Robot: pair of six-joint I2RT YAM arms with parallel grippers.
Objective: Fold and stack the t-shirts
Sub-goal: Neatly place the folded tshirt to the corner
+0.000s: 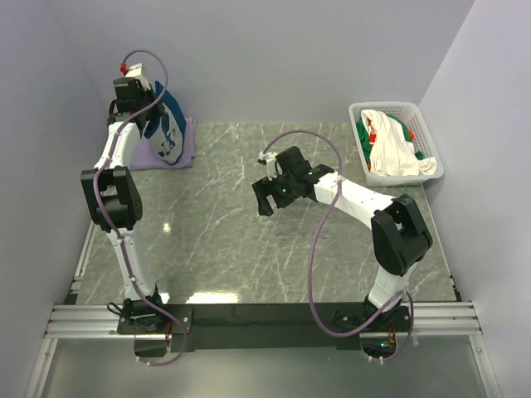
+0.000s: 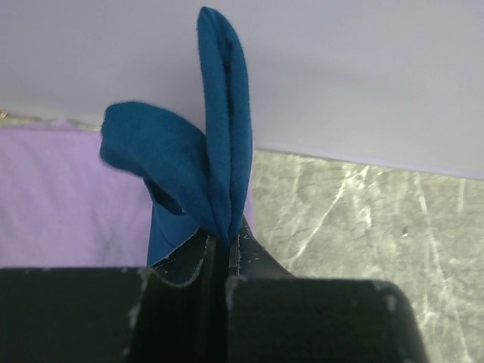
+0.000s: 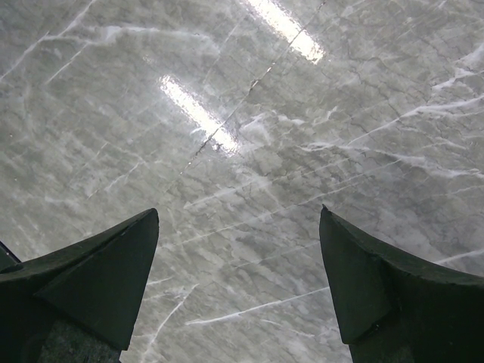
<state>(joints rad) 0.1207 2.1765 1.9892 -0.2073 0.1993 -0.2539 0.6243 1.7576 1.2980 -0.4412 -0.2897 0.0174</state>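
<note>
Clamped together at the left gripper (image 2: 223,246), pinching a doubled fold of the navy-blue t-shirt (image 2: 219,136) between the black fingers (image 2: 181,265). Above the fingertips, standing up as one narrow upright loop of cloth, with a second, wider loop bulging out to its left. In the top view, held lifted at the far left corner of the table (image 1: 249,240), draping down from the grip close against the back wall. Printed with dark blue marks on a large white panel, too small and too creased to read. Just below and behind, spread flat on the tabletop: the lavender t-shirt (image 1: 143,155), with the hanging navy hem at or just over it; cannot tell whether touching.

Spread wide at the right gripper (image 3: 239,215), with only grey, white-veined stone surface and two bright light reflections seen through the gap between the two dark fingers. Hovering over the middle of the table, pointed down and to the left, well apart from all cloth.

Further out, at the far right corner: a white plastic lattice basket (image 1: 423,112), heaped with a white t-shirt (image 1: 390,157) that spills over the near rim, and a green t-shirt (image 1: 365,133) with red-orange bits tucked beside and beneath it.
</note>
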